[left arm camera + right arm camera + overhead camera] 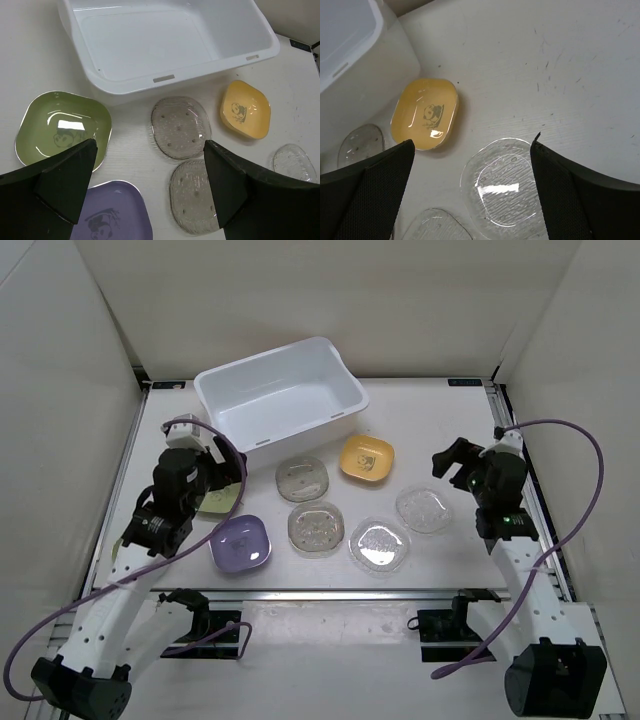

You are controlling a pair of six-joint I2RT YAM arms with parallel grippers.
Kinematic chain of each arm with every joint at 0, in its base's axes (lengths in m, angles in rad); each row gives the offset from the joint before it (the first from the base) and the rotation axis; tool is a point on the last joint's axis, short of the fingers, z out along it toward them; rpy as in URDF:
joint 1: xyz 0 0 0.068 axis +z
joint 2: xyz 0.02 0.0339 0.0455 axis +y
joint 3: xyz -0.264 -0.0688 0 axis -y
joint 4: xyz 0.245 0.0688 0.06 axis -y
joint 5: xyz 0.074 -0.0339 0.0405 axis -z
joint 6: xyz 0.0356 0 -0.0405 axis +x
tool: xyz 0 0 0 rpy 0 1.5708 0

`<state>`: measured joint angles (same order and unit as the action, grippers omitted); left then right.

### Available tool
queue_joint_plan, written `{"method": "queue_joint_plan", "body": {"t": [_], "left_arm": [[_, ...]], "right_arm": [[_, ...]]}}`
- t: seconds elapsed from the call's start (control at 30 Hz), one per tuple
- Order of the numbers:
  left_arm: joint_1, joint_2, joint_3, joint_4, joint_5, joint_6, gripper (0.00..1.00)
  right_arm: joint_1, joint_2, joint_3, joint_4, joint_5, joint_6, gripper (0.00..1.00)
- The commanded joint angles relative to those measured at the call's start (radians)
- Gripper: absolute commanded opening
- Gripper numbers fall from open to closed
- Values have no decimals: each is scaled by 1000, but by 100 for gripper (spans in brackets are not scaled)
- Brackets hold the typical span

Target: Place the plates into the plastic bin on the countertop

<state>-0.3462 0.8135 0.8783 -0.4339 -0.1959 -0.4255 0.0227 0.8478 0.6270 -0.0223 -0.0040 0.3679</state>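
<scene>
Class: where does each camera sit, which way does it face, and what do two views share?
Top external: above and behind, looking down on the countertop; both arms, left gripper, right gripper show.
Left wrist: faces the plastic bin; own fingers below.
Right wrist: faces down at a clear plate; own fingers below.
Both wrist views share the yellow plate.

We've got one bin and seven loose plates on the table

At the back of the off-white table (430, 430) we see the white plastic bin (300, 430). In front of it lie the green plate (62, 125) and purple plate (240, 542) at left. The far smoky plate (302, 478) and near smoky plate (316, 526) sit mid-table beside the yellow plate (366, 458). The near clear plate (379, 544) and right clear plate (424, 508) lie rightward, none stacked.
</scene>
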Motion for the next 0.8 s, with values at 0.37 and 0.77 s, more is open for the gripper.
{"method": "queue_joint_plan", "body": {"t": [0.37,0.77], "left_arm": [[1,-59,-36,-75,18,-87,99],[1,-77,-62,-88,-16,-121,99]], "right_arm": [[94,486,204,16,-185,-12,99],[192,950,448,142,-205,-18,83]]}}
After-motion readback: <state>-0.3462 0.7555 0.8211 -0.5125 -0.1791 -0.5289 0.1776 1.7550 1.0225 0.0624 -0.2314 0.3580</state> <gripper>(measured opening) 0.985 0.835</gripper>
